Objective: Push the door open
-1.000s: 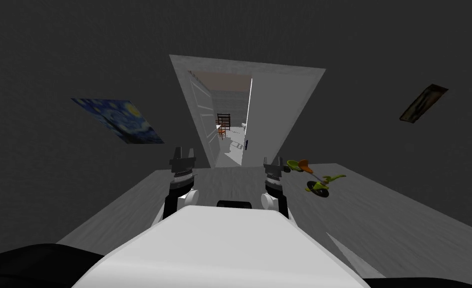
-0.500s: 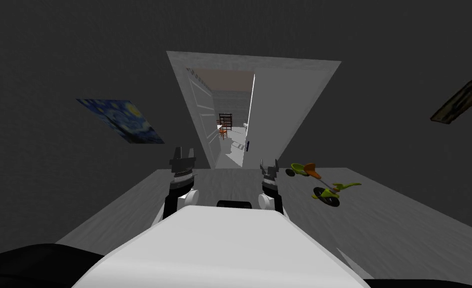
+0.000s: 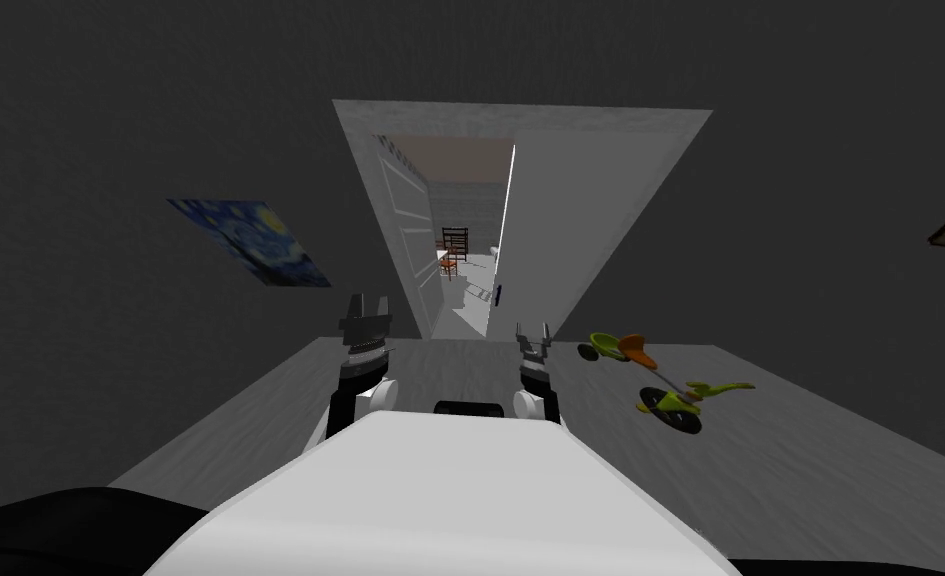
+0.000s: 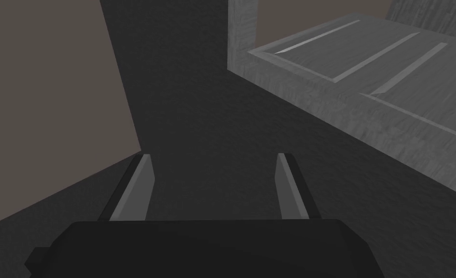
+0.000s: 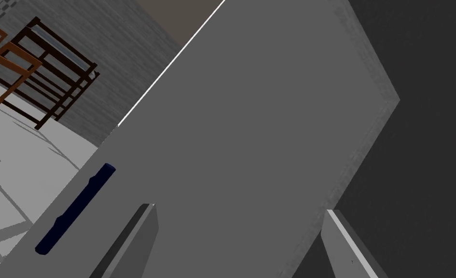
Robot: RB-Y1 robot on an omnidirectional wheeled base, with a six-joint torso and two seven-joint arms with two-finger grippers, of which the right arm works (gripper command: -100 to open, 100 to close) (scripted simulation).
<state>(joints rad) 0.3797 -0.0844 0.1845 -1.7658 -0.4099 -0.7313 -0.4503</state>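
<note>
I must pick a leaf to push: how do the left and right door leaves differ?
The left door leaf has outlined panels; the right door leaf is plain. The right one carries a dark blue handle; none shows on the left. The left is swung far open; the right stands nearer its frame, before the right gripper. Both are grey.
</note>
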